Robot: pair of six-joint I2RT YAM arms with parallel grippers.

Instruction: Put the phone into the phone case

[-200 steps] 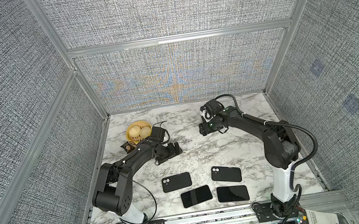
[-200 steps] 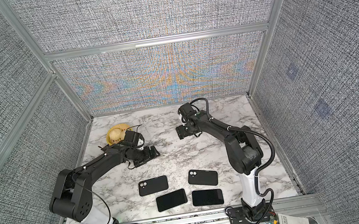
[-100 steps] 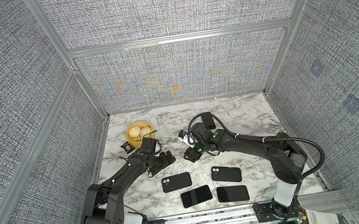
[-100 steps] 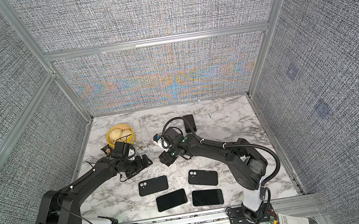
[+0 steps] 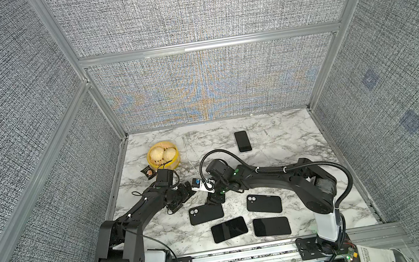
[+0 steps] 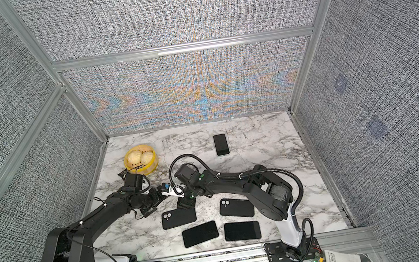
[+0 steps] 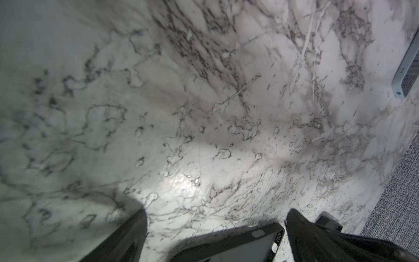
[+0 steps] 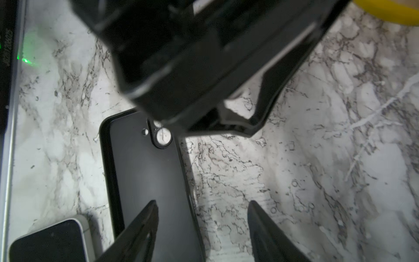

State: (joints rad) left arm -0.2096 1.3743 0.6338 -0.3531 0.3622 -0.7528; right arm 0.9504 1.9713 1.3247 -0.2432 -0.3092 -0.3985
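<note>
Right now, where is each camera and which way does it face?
Top views: high at the front, angled down and back over the table; both arms whole, left gripper, right gripper.
Left wrist: on the left arm, low, looking along the table; own fingertips, case edge between them.
Right wrist: on the right arm, looking down at the case; own fingertips, left gripper's body beyond.
Shared: all views catch that case.

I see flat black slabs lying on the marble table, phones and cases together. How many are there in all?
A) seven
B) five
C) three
B: there is a case and a second case, both with camera holes, a phone and a second phone lying screen-up nearest the front, and a lone phone farther back.
</note>
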